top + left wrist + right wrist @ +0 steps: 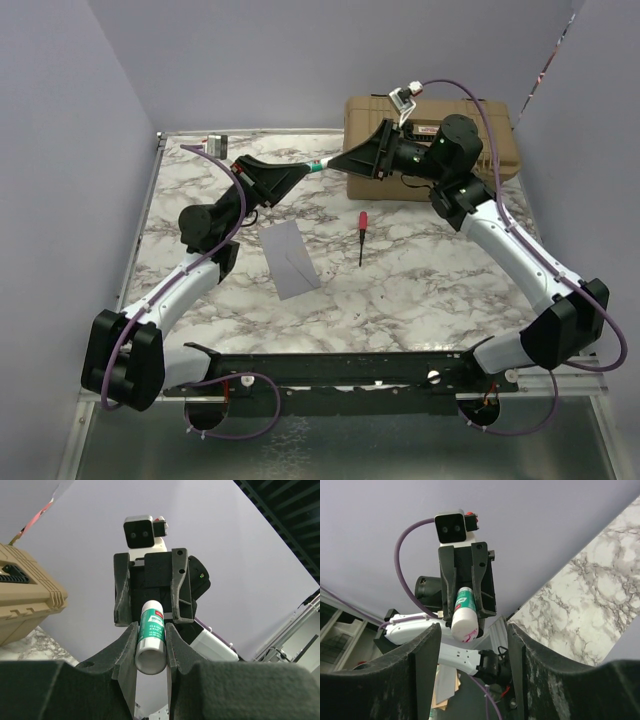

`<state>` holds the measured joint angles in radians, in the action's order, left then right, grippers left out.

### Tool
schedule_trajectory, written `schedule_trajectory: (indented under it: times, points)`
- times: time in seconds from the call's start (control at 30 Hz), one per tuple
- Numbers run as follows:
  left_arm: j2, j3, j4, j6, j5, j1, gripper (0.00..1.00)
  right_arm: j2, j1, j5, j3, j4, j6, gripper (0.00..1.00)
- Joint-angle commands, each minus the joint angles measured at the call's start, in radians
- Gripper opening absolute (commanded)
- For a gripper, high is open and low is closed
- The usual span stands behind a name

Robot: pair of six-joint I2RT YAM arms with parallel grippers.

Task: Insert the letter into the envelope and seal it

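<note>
Top view: the left pincer (305, 170) clamps a glue stick (318, 166) level above the marble table (420, 290), with the stick's free end pointing at the right pincer (345, 162), which faces it tip to tip. The envelope (290, 258) lies flat on the table, on the base side of the left pincer and well apart from it. The letter cannot be made out. A red-handled screwdriver (362, 235) lies on the base side of the right pincer, and a tan case (430, 135) stands beyond that pincer. Left wrist view: the left pincer's fingers (125, 650) press both sides of the green-and-white stick. Right wrist view: the right pincer's fingers (425, 670) stand wide, clear of the stick's white, pink-smeared end.
</note>
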<state>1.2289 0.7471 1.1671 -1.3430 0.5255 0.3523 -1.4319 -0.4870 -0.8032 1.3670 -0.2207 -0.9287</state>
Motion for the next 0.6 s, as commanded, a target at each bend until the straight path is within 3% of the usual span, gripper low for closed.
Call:
schedule_trajectory:
  times: [0.0, 0.4, 0.57]
  points:
    - [-0.013, -0.005, 0.045, 0.001, 0.045, -0.007, 0.00, -0.028, 0.005, -0.030, 0.036, -0.020, -0.041, 0.56]
    - [0.001, -0.003, 0.046, 0.005, 0.063, -0.007, 0.00, -0.066, 0.004, -0.056, 0.057, -0.053, -0.068, 0.41]
    - [0.006, 0.011, 0.046, 0.008, 0.069, -0.006, 0.00, -0.087, 0.005, -0.096, 0.052, -0.098, -0.100, 0.14]
